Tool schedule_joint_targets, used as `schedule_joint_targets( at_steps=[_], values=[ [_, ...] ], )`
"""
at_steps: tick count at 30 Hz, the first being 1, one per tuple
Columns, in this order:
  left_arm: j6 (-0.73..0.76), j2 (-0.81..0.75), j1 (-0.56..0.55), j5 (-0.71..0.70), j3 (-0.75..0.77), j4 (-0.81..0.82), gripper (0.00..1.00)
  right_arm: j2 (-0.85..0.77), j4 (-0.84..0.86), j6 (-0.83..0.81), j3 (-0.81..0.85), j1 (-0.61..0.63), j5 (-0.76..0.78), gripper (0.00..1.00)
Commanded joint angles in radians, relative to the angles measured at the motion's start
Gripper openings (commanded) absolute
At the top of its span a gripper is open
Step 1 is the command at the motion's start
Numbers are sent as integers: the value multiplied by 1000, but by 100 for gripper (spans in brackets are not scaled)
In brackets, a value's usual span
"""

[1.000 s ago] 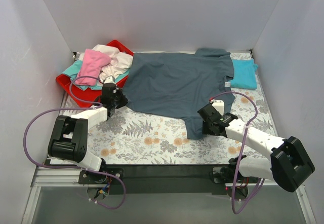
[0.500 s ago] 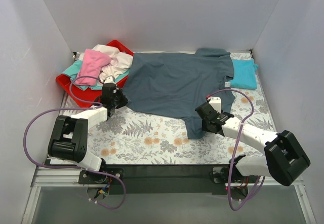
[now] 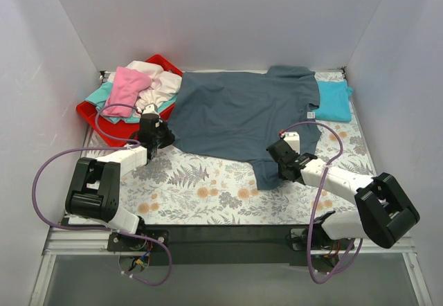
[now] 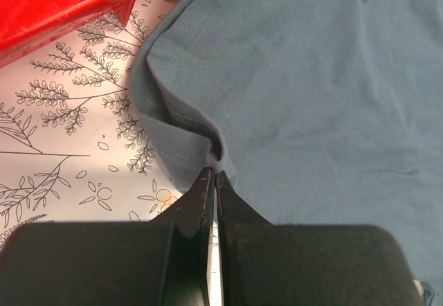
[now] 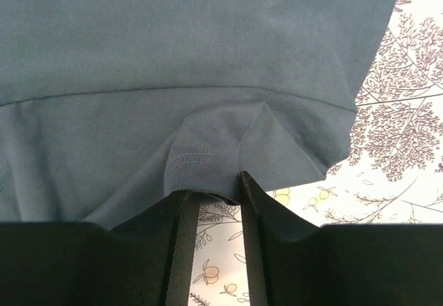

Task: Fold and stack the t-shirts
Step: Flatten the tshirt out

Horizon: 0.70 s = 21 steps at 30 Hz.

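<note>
Grip — left tool (image 4: pixel 213 176) clamped on grey-blue t-shirt (image 4: pixel 311 77) | right tool (image 5: pixel 213 192) pinching its fold

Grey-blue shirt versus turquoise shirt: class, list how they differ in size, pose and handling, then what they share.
The grey-blue shirt is far larger than the turquoise shirt. Grey-blue lies spread open; turquoise is a compact rectangle. The left gripper and right gripper each pinch the grey-blue edge; neither holds the turquoise. Both are plain cloth on the floral cover.
</note>
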Motion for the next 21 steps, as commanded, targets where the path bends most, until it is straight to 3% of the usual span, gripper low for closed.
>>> schedule_joint_targets(
  at_steps=[1, 2, 3, 7, 21],
  values=[
    [15, -15, -4, 8, 21, 15, 0, 16, 44, -34, 21, -13, -8, 20],
    [15, -17, -4, 8, 23, 15, 0, 20, 44, -35, 24, -13, -8, 8],
    [15, -15, -6, 8, 23, 15, 0, 24, 44, -49, 32, -14, -8, 2],
    [17, -18, -4, 2, 23, 10, 0, 4, -11, -72, 58, -13, 20, 1],
    [-2, -190, -3, -54, -41, 13, 0, -424, -111, -132, 57, -13, 162, 1]
  ],
)
